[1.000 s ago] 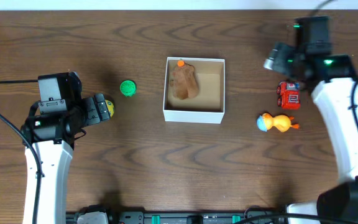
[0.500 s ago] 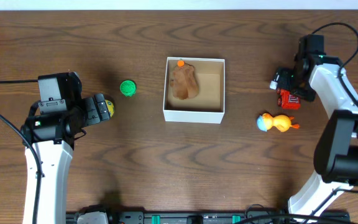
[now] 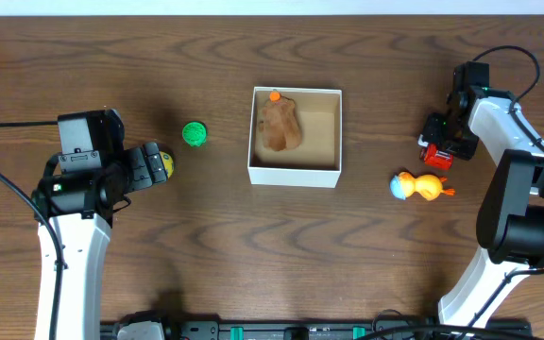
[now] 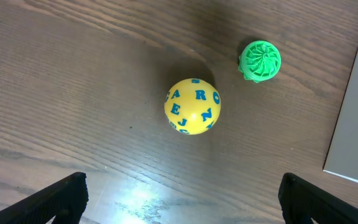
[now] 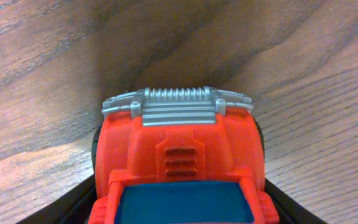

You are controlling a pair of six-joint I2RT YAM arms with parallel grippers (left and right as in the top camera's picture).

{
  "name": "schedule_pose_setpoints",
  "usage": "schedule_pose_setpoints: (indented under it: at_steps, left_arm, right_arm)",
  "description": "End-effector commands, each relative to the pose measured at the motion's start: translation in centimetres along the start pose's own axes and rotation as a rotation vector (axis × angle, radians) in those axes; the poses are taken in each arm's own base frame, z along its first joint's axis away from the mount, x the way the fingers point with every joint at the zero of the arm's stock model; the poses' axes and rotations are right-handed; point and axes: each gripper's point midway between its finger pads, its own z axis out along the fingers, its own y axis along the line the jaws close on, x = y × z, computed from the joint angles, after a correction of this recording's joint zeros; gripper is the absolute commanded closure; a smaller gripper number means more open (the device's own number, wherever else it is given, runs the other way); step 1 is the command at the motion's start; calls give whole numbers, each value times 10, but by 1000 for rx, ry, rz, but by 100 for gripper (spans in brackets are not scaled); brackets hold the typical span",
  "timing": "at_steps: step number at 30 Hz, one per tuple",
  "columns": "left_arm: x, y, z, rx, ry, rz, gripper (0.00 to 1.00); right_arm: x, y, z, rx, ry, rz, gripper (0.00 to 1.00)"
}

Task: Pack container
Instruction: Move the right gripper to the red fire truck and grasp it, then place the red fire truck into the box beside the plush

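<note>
Obscured and cropped items, bench survey.

Overhead, the right end effector (image 3: 440, 142) covers most of the red toy truck (image 3: 434, 157), and jaw contact with it cannot be confirmed. In the right wrist view the truck's rear is cut off by the bottom edge, and the fingers (image 5: 55, 208) show only as dark slivers at the lower corners. The left end effector (image 3: 149, 166) hides part of the yellow ball (image 3: 165, 164) overhead, and the left wrist view crops its fingers at the bottom corners. The container (image 4: 356, 118) appears there only as a pale strip at the right edge. The brown item (image 3: 280, 125) inside it is not identifiable.
</note>
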Motion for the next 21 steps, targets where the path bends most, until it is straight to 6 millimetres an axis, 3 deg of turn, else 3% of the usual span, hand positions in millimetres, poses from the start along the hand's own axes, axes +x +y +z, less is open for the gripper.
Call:
schedule_pose_setpoints:
  at_steps: [1,3,6,11,17,21]
  left_arm:
    - [-5,1,-2,0,-8,-18,2]
    - [-5,1,-2,0,-8,-18,2]
    - [-5,1,-2,0,-8,-18,2]
    - [-5,1,-2,0,-8,-18,2]
    - [-5,1,-2,0,-8,-18,2]
    - [-5,1,-2,0,-8,-18,2]
  right_arm:
    - [5,-4,5,14,19,12,46]
    - [3,-3,1,13,11,10,47]
    - [-2,0,-22,-2,-28,6,48]
    - [-14,24,-91,-70,-188,-35,48]
    - [1,96,-199,-297,-416,-156,57]
    - [31,156,-241,-423,-497,-277,57]
